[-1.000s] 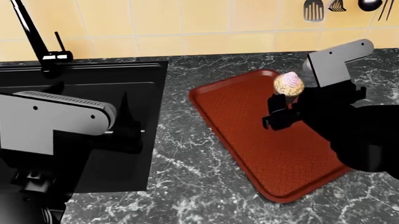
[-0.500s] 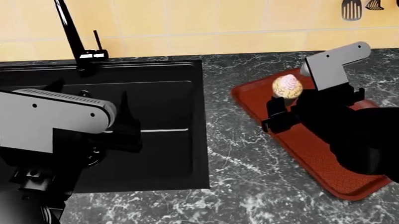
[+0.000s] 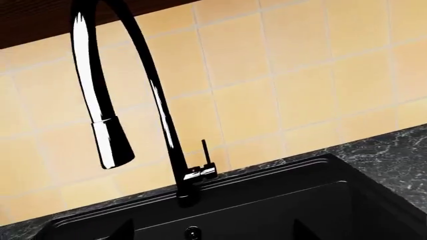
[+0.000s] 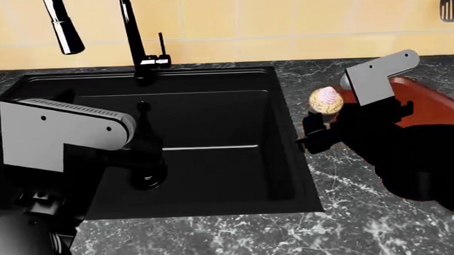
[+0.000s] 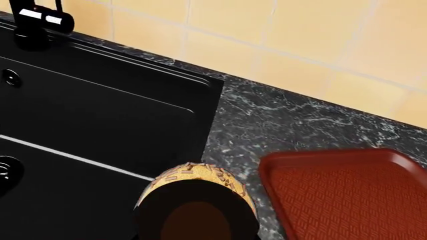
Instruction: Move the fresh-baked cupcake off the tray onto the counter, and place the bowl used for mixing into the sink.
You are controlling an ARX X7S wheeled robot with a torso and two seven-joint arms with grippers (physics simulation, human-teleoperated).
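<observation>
My right gripper [image 4: 320, 126] is shut on the cupcake [image 4: 326, 100], holding it above the dark marble counter [image 4: 351, 214] just right of the sink [image 4: 210, 72]. The right wrist view shows the cupcake [image 5: 197, 187] from below, wrapper rim and dark base, between the sink [image 5: 100, 110] and the tray [image 5: 353, 192]. Only a corner of the red-brown tray [image 4: 438, 103] shows at the head view's right edge, with nothing on it. My left gripper [image 3: 208, 236] hangs open over the basin, one of its fingers [image 4: 143, 122] pointing at the back wall. The bowl is out of view.
A tall black faucet [image 4: 129, 29] arches over the sink's back rim; its spout [image 3: 110, 145] hangs ahead of my left gripper. A round drain [image 4: 148, 177] sits in the basin floor. A spatula [image 4: 451, 6] hangs on the tiled wall at far right.
The whole view has shifted left: sink and faucet slid toward the middle, the tray to the right edge. The held cupcake has gone from above the tray to above the counter beside the sink.
</observation>
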